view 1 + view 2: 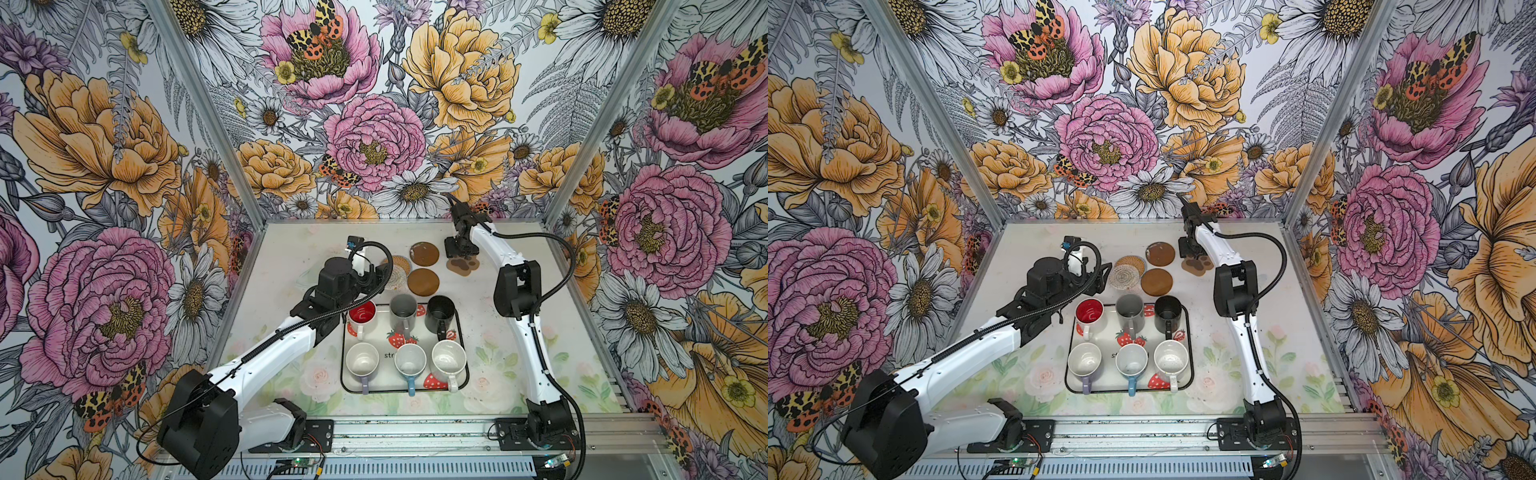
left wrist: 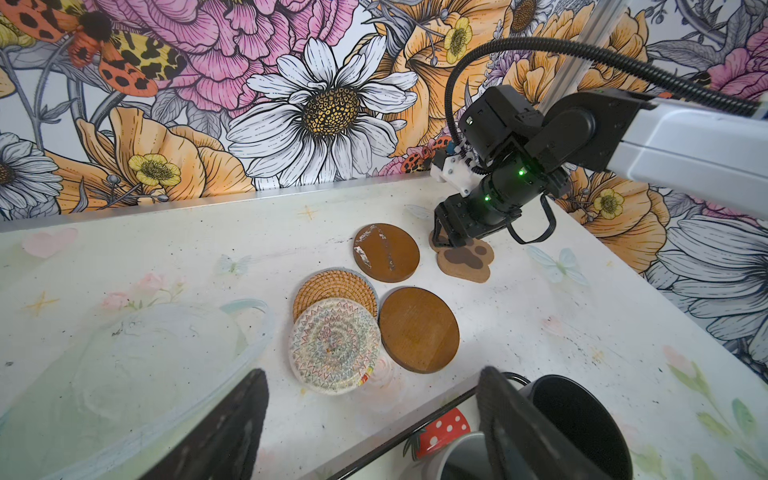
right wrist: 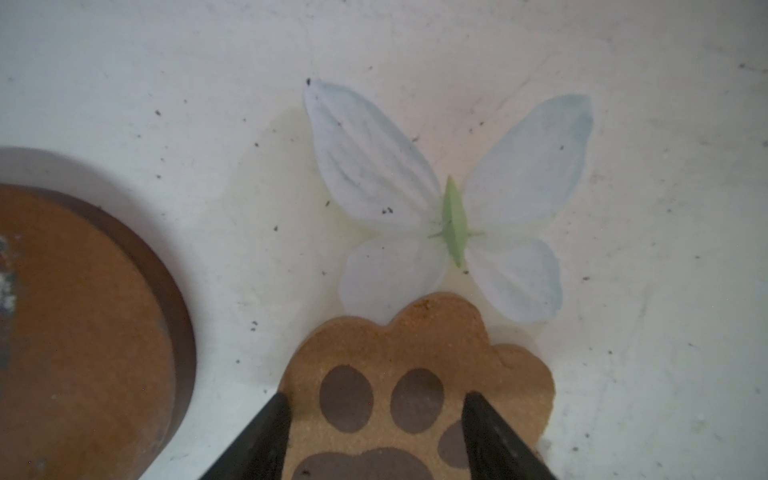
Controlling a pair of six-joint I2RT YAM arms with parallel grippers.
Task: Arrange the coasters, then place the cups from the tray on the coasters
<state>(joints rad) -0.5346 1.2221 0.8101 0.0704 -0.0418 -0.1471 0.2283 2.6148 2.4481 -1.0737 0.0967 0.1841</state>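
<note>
The right arm rises from its base at the lower right of both top views, folds at the elbow beside the tray (image 1: 384, 384), and leans its forearm up and to the left. Its wrist tips down, so the right claw (image 1: 456, 254) points at the counter (image 1: 291, 257) over the paw coaster (image 1: 462, 266). In the right wrist view its two fingers (image 3: 266, 436) stand apart above that coaster, one at its edge and one over a toe print; I cannot tell whether the tips touch it. The left arm stretches from the lower left, forearm slanting up toward the middle and wrist bent over just above the tray's upper left corner. The left claw (image 2: 374, 372) is spread wide, high over bare counter, facing the group of coasters. Five coasters are plain to see, all in the upper middle of the counter above the tray: the paw one, an upper brown disc (image 2: 386, 251), a lower brown disc (image 2: 417, 328), a tan woven coaster (image 2: 328, 291), and a beaded coaster (image 2: 334, 349) lying partly on it. A thin grey edge (image 2: 370, 281) under the tan one makes a sixth. Six cups stand upright on the tray in two rows of three. The upper row holds the red-lined cup (image 1: 362, 312), grey cup (image 1: 403, 311) and black cup (image 1: 440, 309). The lower row holds the lilac-handled cup (image 1: 362, 359), blue-handled cup (image 1: 410, 359) and speckled cup (image 1: 449, 356).
</note>
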